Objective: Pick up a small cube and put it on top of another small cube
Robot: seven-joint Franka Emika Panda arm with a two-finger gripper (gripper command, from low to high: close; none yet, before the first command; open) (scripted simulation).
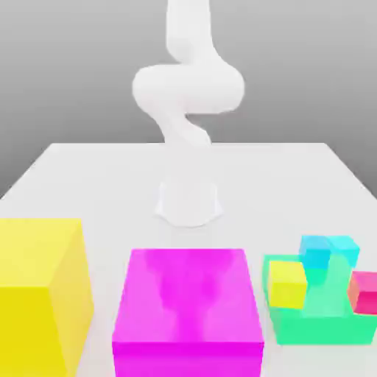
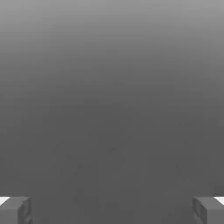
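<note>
Small cyan cube (image 1: 315,253) and, just beside it, second cyan cube (image 1: 347,249) lie away from the gripper (image 2: 112,211), I judge lower and toward the exterior view's right; it is wide open, holding nothing.

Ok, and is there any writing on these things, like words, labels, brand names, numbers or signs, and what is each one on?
None that I can read. The big yellow block, the magenta block, the green block and the small cubes are plain colour, and I can make out no lettering on the white robot arm either.
</note>
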